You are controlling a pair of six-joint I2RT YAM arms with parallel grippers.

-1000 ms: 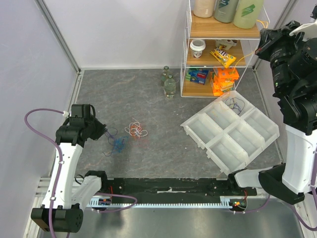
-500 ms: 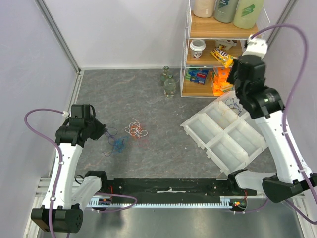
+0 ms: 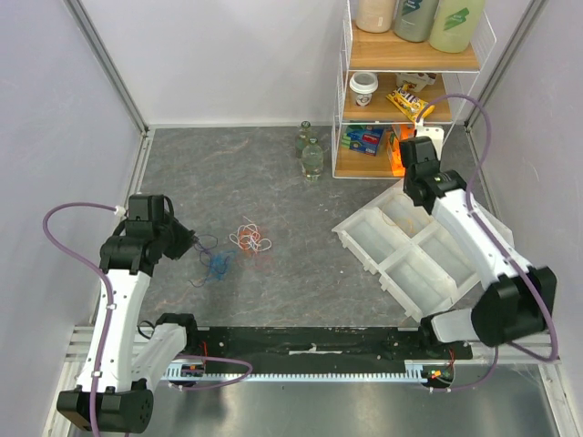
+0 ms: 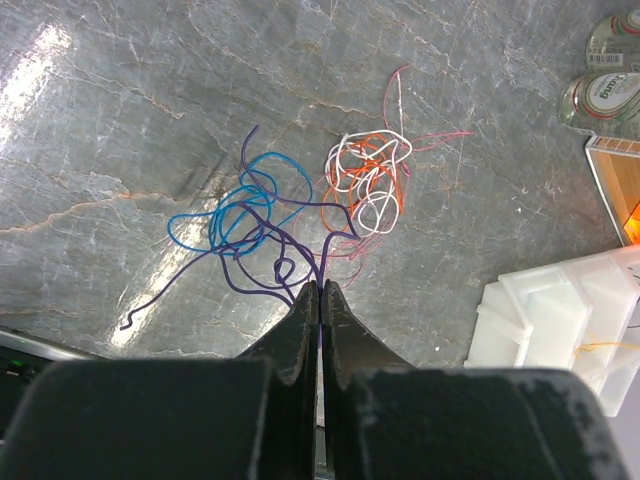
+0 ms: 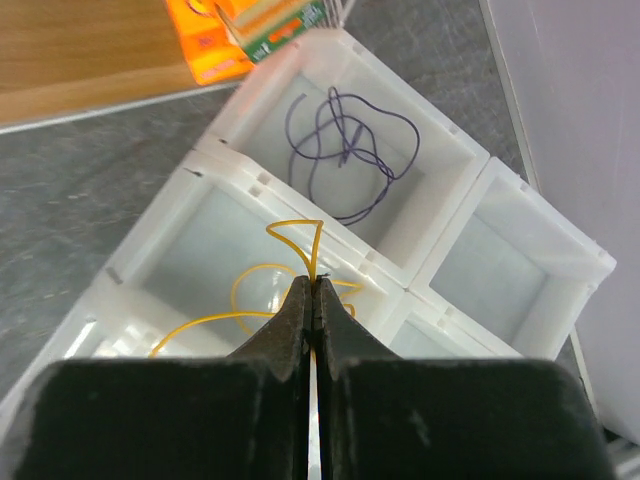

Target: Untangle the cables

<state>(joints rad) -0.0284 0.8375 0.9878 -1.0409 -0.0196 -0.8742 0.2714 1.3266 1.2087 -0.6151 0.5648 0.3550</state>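
Note:
Out in the open lie a blue cable point(image 4: 240, 215) and an orange and white tangle point(image 4: 368, 175), pink strands at its edge. My left gripper point(image 4: 320, 285) is shut on a purple cable point(image 4: 262, 272) that loops through the blue one. From above, the left gripper point(image 3: 189, 244) sits just left of the blue cable point(image 3: 219, 264) and the orange tangle point(image 3: 249, 238). My right gripper point(image 5: 314, 282) is shut on a yellow cable point(image 5: 250, 290) over a compartment of the white tray point(image 5: 420, 270). The neighbouring compartment holds a dark purple cable point(image 5: 345, 150).
The tilted white tray point(image 3: 351, 238) lies at the right. Behind it is a wire shelf point(image 3: 412, 64) with snack packs and bottles. Two glass bottles point(image 3: 311, 157) stand beside the shelf. A black rail point(image 3: 310, 350) runs along the near edge.
My right arm has swung down from high at the right edge to the tray's far compartments, the yellow cable in its jaws. The left arm has hardly moved.

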